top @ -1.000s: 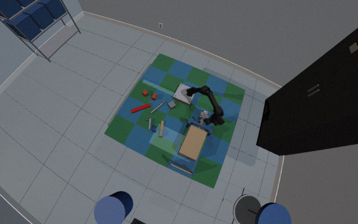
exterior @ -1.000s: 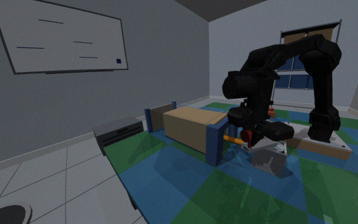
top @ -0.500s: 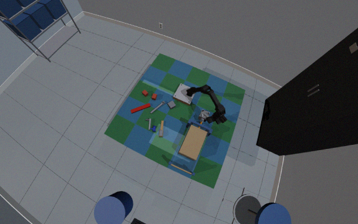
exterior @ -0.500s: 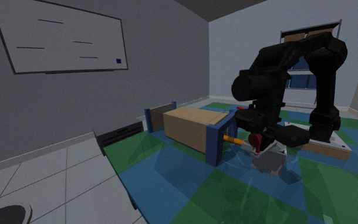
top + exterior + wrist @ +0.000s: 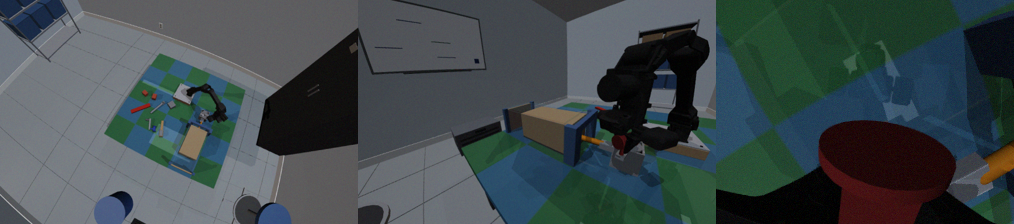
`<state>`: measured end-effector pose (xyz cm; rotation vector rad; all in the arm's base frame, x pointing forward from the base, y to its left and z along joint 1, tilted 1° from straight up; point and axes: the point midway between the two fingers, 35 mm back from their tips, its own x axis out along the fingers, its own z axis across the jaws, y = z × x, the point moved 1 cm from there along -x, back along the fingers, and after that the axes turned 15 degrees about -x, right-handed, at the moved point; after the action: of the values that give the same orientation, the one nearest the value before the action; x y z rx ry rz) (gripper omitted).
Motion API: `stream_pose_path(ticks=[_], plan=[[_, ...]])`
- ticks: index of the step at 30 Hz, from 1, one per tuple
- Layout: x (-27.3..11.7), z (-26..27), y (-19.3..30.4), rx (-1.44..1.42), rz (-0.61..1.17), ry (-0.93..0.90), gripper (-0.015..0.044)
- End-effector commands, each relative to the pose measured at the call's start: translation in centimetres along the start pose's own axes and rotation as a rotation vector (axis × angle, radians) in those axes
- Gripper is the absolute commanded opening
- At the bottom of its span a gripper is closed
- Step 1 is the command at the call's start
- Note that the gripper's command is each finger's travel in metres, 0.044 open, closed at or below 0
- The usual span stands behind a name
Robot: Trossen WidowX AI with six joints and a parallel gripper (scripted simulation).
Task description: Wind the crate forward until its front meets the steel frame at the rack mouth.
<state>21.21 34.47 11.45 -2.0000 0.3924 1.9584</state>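
Observation:
The cardboard-coloured crate sits flat inside the clear-panelled cubby. Its front is close behind the blue frame; I cannot tell if they touch. An orange strap runs from the crate towards the grey winch. My gripper is shut on the red knob of the winch handle, low beside the winch top on the side away from the loose tools. The fingers and knob hide much of the handle's arm, and its key in the hole is not visible.
A wrench, a red bar, a hammer, a grey block and red blocks lie away from the winch. The arm's base plate stands behind the winch.

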Motion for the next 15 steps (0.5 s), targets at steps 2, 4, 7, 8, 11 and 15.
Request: stream_pose_path(ticks=[2,4,7,8,11,15], plan=[[0.0,2.0,0.7,-0.017,0.018,-0.024,0.0],[0.0,2.2,0.9,-0.017,0.018,-0.024,0.0],[0.0,2.5,1.0,-0.017,0.018,-0.025,0.0],[0.0,2.7,1.1,-0.017,0.018,-0.025,0.0],[0.0,3.0,1.3,-0.017,0.019,-0.025,0.0],[0.0,3.5,1.6,-0.017,0.019,-0.025,0.0]])
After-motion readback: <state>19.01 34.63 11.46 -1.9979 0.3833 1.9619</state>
